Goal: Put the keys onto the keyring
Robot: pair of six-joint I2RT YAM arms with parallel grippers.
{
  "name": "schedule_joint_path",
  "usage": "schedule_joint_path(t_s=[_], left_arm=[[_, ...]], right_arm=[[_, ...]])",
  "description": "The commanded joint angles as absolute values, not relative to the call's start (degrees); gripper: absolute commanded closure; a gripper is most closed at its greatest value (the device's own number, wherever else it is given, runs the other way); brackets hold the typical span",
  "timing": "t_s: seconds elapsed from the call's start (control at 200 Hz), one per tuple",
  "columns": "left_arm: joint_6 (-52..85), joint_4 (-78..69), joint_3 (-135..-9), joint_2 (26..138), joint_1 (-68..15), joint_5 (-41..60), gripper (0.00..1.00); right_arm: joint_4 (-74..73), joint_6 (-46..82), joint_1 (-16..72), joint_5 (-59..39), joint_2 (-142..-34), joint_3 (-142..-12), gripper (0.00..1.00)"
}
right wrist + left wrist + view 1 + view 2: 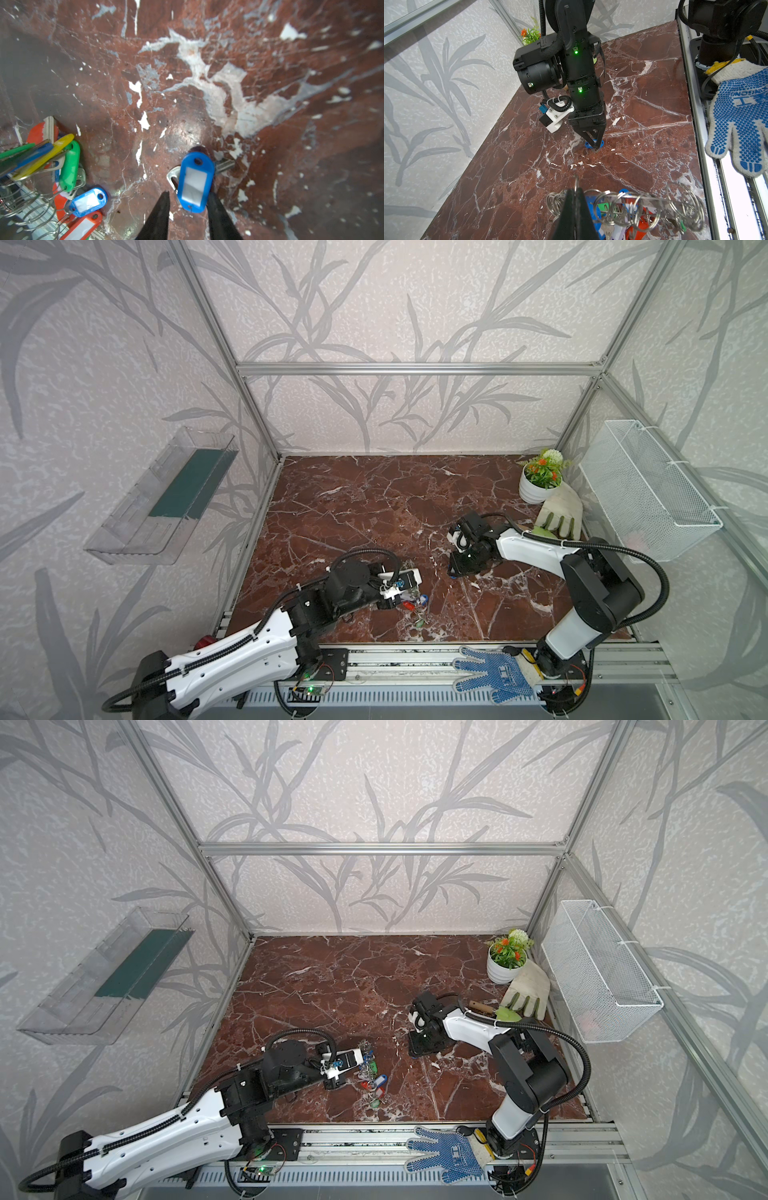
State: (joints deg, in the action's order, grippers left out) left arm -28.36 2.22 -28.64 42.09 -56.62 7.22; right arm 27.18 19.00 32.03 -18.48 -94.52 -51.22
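Note:
My left gripper (pixel 575 194) is shut on one wire split ring at the rim of the keyring (pixel 643 197), which it holds on edge well above the marble. Several keys with green, blue, red and yellow tags (pixel 69 166) hang in a bunch from its rings (pixel 415 605) (pixel 372 1081). One loose key with a blue tag (pixel 195 180) lies flat on the table. My right gripper (pixel 188 197) is down over it, open. The tag's near end sits between the fingers: one touches its edge, the other stands clear. In the left wrist view the right gripper (pixel 595 145) points straight down at that tag.
A potted plant (pixel 534 489), a white work glove (pixel 559 510) and a small trowel (pixel 494 1011) sit at the back right. A blue dotted glove (pixel 494 672) lies on the front rail. A wire basket (pixel 648 489) hangs on the right wall, a clear shelf (pixel 162 497) on the left.

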Motion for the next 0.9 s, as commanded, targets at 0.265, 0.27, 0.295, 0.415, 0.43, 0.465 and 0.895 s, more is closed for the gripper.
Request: schedule_joint_path(t_s=[0.265, 0.27, 0.295, 0.415, 0.43, 0.465, 0.895], left_arm=[[-28.1, -0.7, -30.5, 41.5, -57.0, 7.9, 1.00], [-28.1, -0.6, -30.5, 41.5, -57.0, 7.9, 1.00], [-28.1, -0.7, -30.5, 41.5, -57.0, 7.8, 1.00], [-28.1, -0.6, -30.5, 41.5, -57.0, 8.0, 1.00], [-28.1, -0.7, -30.5, 41.5, -57.0, 8.0, 1.00], [-28.1, -0.6, -30.5, 41.6, -57.0, 8.0, 1.00], [-28.0, -0.6, -30.5, 41.7, -57.0, 8.0, 1.00]], right_arm=[[27.1, 19.0, 32.1, -18.4, -91.8, -50.7, 0.73], [27.1, 19.0, 32.1, -18.4, -91.7, -50.6, 0.73], [27.0, 19.0, 32.2, -17.9, -91.5, -50.5, 0.73], [25.8, 18.8, 32.2, -19.0, -91.2, -50.3, 0.72], [25.8, 18.8, 32.1, -19.2, -91.4, -50.4, 0.72], [25.8, 18.7, 32.2, -19.7, -91.9, -50.7, 0.73], [24.7, 18.4, 32.6, -21.2, -94.0, -50.2, 0.81]])
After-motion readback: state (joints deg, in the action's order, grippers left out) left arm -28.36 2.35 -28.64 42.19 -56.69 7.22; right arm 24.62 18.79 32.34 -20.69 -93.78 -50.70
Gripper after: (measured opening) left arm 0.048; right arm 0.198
